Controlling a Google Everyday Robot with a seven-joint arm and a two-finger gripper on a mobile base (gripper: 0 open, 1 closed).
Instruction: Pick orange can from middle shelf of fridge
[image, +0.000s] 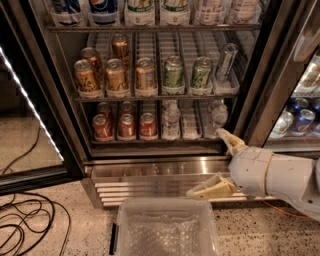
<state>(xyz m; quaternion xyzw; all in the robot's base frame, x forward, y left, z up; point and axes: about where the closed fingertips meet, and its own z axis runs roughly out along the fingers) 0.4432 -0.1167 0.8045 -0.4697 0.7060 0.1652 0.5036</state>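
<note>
Several orange cans stand on the left lanes of the middle shelf (186, 46) of the fridge (150, 172). The front ones are at the left (86, 76), middle (116, 75) and right (145, 74), with more behind them. Two green cans (173, 71) stand to their right, then a tilted silver slim can (226, 61). My gripper (205, 162) is low at the right, in front of the steel base below the bottom shelf. Its beige fingers (229, 141) are spread open and hold nothing. It is well below and right of the orange cans.
Red cans (126, 125) and water bottles (171, 120) fill the bottom shelf, and bottles stand on the top shelf (150, 28). A clear plastic bin (165, 227) sits on the floor before the fridge. Cables (30, 225) lie at the left. The open door (35, 115) stands at the left. A second cooler (300, 117) is at the right.
</note>
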